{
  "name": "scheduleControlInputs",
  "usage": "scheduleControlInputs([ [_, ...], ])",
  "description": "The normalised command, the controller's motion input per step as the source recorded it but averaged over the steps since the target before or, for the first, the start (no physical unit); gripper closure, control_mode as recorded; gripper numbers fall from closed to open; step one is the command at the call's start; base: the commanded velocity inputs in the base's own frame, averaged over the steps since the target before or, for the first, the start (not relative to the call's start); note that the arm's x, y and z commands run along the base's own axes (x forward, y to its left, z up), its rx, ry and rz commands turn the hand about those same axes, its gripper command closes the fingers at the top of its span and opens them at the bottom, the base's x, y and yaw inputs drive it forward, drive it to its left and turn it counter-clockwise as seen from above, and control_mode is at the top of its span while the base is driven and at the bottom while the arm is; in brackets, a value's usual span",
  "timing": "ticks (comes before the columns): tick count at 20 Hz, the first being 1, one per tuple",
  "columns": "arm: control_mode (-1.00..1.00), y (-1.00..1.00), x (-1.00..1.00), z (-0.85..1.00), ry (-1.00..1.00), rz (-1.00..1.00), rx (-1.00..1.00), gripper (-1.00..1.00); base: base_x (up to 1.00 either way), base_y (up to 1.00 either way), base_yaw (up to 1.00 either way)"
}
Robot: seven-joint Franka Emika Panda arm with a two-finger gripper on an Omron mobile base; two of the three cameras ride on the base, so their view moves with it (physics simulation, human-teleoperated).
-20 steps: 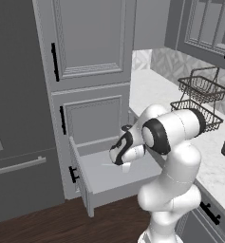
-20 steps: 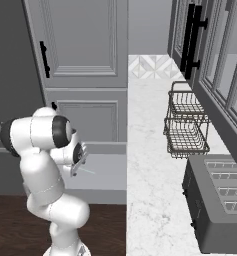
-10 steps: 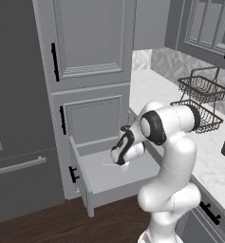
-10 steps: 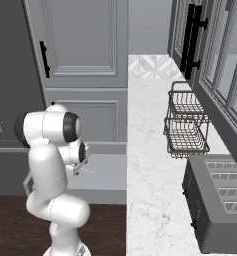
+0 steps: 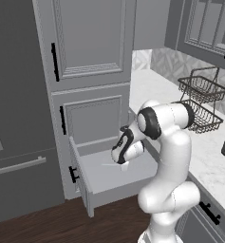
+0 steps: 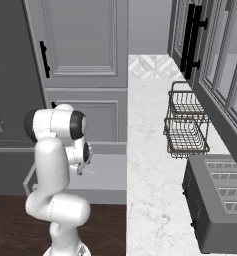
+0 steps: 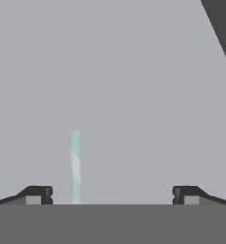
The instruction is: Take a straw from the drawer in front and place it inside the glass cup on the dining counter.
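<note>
Where pincer gapes (wide), straw beside one fingertip.

A wide grey drawer with a pale grey inside stands pulled open below the tall grey cabinet doors. On its flat floor lies a very thin, straight straw, pale with faint green bands, flat and alone. To the right, a white grey-veined marble counter runs away to the far wall. On it stand a two-tier black wire basket and, nearer, a dark grey toaster.
</note>
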Motion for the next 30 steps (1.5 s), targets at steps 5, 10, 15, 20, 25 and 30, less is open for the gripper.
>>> scheduleControlInputs([
  [5,-1.0,0.0,0.17,-0.26,0.01,0.0,0.0,-1.0,0.0,0.0,0.0],
  [10,-1.0,0.0,0.18,-0.24,0.02,0.0,0.0,-1.0,0.0,0.0,0.0],
  [15,-1.0,0.0,0.19,-0.24,0.01,-0.01,0.0,-1.0,0.0,0.0,0.0],
  [20,-1.0,0.0,0.17,-0.25,0.0,-0.01,-0.01,-1.0,0.0,0.0,0.0],
  [25,-1.0,0.0,0.15,-0.27,0.0,0.0,-0.02,-1.0,0.0,0.0,0.0],
  [30,-1.0,0.0,0.13,-0.29,0.0,0.0,-0.04,-1.0,0.0,0.0,0.0],
])
